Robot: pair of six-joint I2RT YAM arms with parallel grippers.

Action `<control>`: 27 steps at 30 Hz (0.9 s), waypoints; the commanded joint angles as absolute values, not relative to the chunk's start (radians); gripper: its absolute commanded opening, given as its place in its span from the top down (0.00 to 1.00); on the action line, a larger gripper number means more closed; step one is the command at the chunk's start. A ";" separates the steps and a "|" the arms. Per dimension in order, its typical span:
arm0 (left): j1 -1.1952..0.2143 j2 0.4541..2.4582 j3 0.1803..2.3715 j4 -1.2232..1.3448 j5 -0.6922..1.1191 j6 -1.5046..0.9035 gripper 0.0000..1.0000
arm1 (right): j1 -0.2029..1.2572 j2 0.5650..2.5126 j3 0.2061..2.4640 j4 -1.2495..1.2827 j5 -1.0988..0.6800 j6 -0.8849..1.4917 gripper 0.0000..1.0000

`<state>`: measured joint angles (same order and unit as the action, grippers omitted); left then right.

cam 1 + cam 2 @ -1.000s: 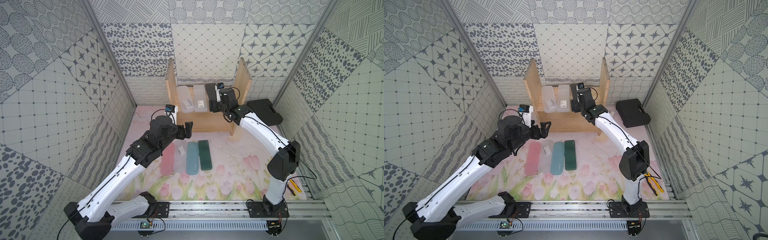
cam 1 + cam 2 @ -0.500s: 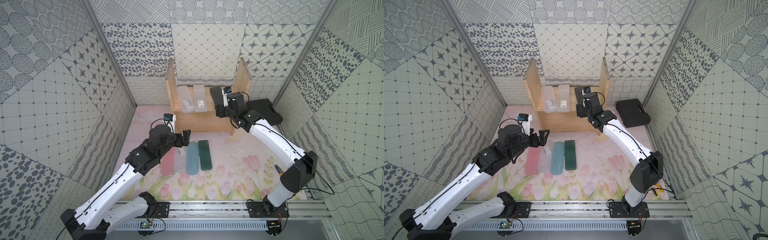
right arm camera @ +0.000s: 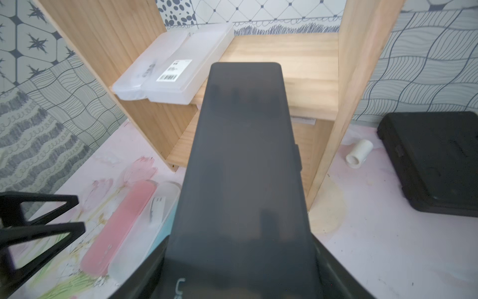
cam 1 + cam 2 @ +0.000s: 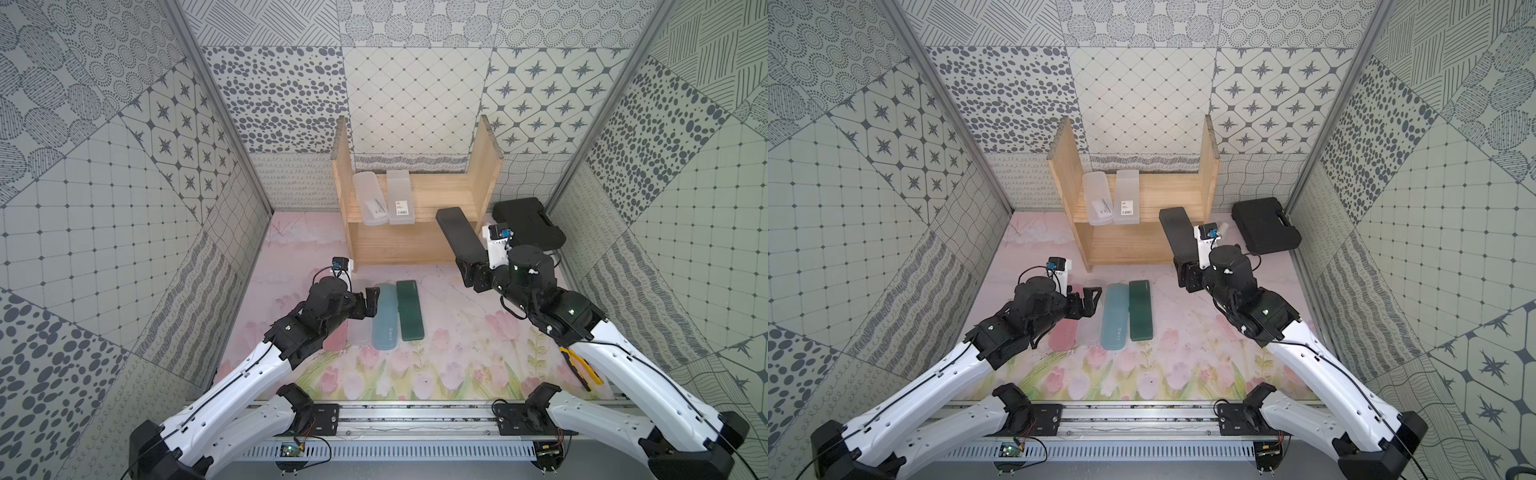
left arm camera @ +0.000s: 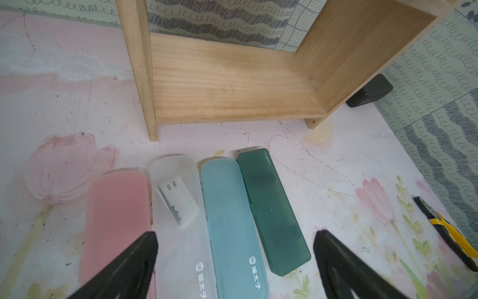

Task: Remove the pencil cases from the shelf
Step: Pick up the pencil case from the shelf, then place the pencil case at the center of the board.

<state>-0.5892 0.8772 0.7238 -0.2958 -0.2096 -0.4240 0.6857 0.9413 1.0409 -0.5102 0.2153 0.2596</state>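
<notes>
Pinewood first, being the biggest piece: looking at the shelf (image 4: 440, 195) standing at the back of the mat (image 4: 457, 332), carrying just two frosted clear cases (image 4: 370, 199) side by side at the left end of its upper board, labels up, and seeing nothing on the lower board. Passing next to the black toolbox (image 4: 528, 222) sitting beside the shelf's right panel, no part of the job.

Watching the right gripper (image 4: 468, 266) clamping tight across the near end of the black case (image 4: 459, 232), holding it level and lengthwise in the air before the shelf's right half, probably for drawing it past the front edge without tipping. Not telling whether its far end is fully clear of the upper board.

Finding the left gripper (image 5: 236, 234) hovering low over the row on the mat, jaws spread fully, gripping nothing, likely keeping out of the carrying path.

Counting four lying parallel and close together in front of the shelf: pink case (image 5: 116, 214), clear case (image 5: 178, 207), light blue case (image 5: 227, 214), dark green case (image 5: 271, 207), presumably leaving room on the right for the black one.

Ending with a white roll (image 3: 359, 154) near the toolbox and a yellow-handled tool (image 5: 450, 233) at the mat's edge.
</notes>
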 commanded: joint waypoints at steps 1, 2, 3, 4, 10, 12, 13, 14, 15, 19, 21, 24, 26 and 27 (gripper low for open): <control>-0.587 0.856 0.652 -0.160 -0.209 -0.436 0.01 | 0.718 0.871 0.950 -0.511 0.200 0.322 0.29; -0.587 0.853 0.646 -0.160 -0.216 -0.435 0.01 | 0.726 0.860 0.920 -0.518 0.197 0.333 0.29; -0.587 0.850 0.645 -0.166 -0.220 -0.434 0.01 | 0.732 0.856 0.900 -0.520 0.194 0.342 0.29; -0.587 0.847 0.644 -0.169 -0.226 -0.433 0.01 | 0.742 0.854 0.874 -0.519 0.193 0.353 0.29; -0.587 0.839 0.640 -0.178 -0.242 -0.426 0.01 | 0.789 0.902 0.750 -0.425 0.205 0.399 0.29; -0.587 0.835 0.638 -0.180 -0.247 -0.425 0.01 | 0.799 0.936 0.720 -0.393 0.217 0.414 0.29; -0.589 0.834 0.637 -0.181 -0.248 -0.425 0.01 | 0.804 0.954 0.706 -0.370 0.226 0.421 0.29; -0.587 0.833 0.635 -0.182 -0.250 -0.424 0.01 | 0.809 0.974 0.690 -0.346 0.235 0.428 0.29; -0.587 0.831 0.635 -0.184 -0.253 -0.423 0.01 | 0.814 0.991 0.678 -0.331 0.252 0.436 0.29; -0.587 0.822 0.635 -0.191 -0.270 -0.420 0.01 | 0.841 1.066 0.633 -0.241 0.323 0.468 0.29; -0.586 0.819 0.633 -0.190 -0.272 -0.420 0.01 | 0.852 1.104 0.616 -0.204 0.345 0.479 0.29; -0.589 0.823 0.635 -0.191 -0.272 -0.420 0.01 | 0.876 1.174 0.606 -0.156 0.368 0.489 0.29; -0.587 0.824 0.637 -0.193 -0.270 -0.419 0.01 | 0.889 1.216 0.615 -0.157 0.380 0.500 0.28; -0.586 0.827 0.638 -0.195 -0.269 -0.417 0.01 | 0.900 1.236 0.614 -0.150 0.390 0.506 0.29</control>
